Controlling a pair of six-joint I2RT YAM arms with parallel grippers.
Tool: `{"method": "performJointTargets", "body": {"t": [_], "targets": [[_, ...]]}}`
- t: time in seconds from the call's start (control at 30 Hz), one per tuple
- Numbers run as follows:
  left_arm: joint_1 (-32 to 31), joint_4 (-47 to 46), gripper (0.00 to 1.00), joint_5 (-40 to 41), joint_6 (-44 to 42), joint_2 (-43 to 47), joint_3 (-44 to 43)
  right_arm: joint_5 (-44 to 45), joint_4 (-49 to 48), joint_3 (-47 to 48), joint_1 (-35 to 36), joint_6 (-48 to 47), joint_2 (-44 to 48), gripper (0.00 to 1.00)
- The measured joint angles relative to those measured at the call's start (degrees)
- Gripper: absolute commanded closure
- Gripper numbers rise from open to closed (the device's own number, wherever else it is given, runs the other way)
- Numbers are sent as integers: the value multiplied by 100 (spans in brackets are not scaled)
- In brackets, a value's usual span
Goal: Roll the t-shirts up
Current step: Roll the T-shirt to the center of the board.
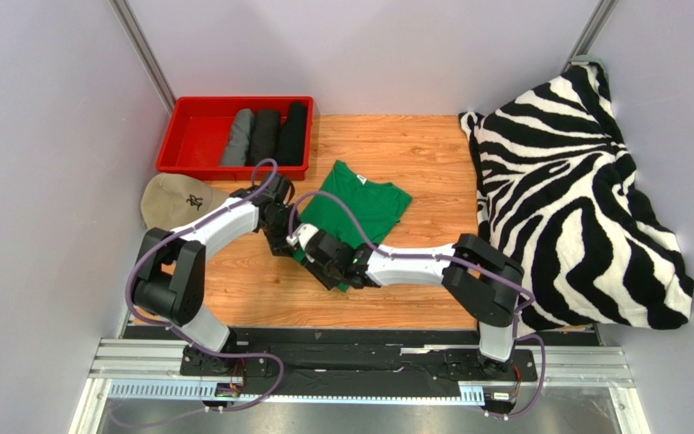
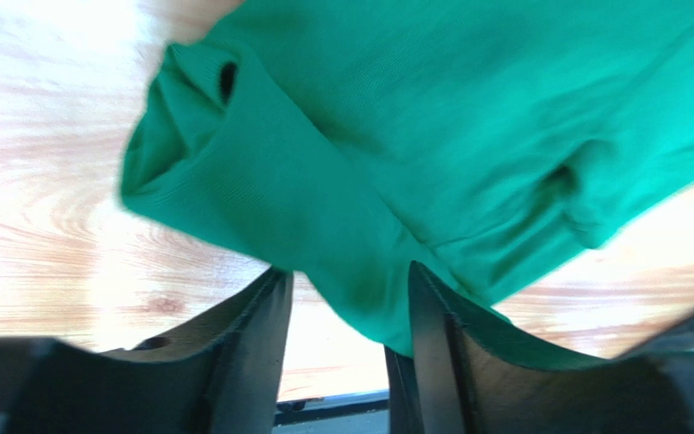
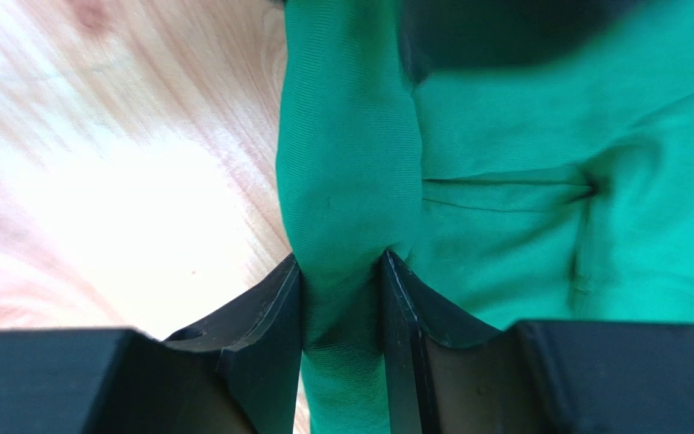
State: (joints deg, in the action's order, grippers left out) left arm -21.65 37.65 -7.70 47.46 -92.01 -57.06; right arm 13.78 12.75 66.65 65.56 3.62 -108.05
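While right hand (image 3: pixel 340 264) pinches rolled edge of green t-shirt (image 1: pixel 364 203), left hand (image 2: pixel 346 271) parted, slack around its hem

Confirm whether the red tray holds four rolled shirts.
No, the red tray holds three rolls: one grey roll and two black rolls.

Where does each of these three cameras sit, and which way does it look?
Top external: fixed above and behind the arms, both showing, looking down on table, green t-shirt, red bin.
Left wrist: on the left arm, looking past the left tool at bunched shirt cloth; its fingers show.
Right wrist: on the right arm, looking past the right tool, which pinches a shirt fold; its fingers show.
Shared: all three see the green t-shirt.
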Motion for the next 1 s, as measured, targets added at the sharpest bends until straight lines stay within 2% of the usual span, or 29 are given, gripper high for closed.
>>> {"method": "performJointTargets", "body": {"t": [0.3, 0.53, 0.73, 0.93, 1.0], "targets": [[348, -402, 40, -269, -184, 785, 114, -2815, -535, -293, -1263, 815, 98, 65], [343, -1220, 36, -584, 39, 1353, 1165, -5001, -1362, -470, -2210, 1821, -413, 64], [343, -2052, 35, -811, 452, 1351, 1878, -5823, -1827, -535, -2463, 2374, -708, 64], [343, -2747, 35, -835, 787, 1255, 2085, -6107, -1969, -564, -2494, 2594, -815, 64], [343, -2949, 39, -839, 887, 1167, 2135, -6133, -1976, -564, -2494, 2632, -828, 64]]}}
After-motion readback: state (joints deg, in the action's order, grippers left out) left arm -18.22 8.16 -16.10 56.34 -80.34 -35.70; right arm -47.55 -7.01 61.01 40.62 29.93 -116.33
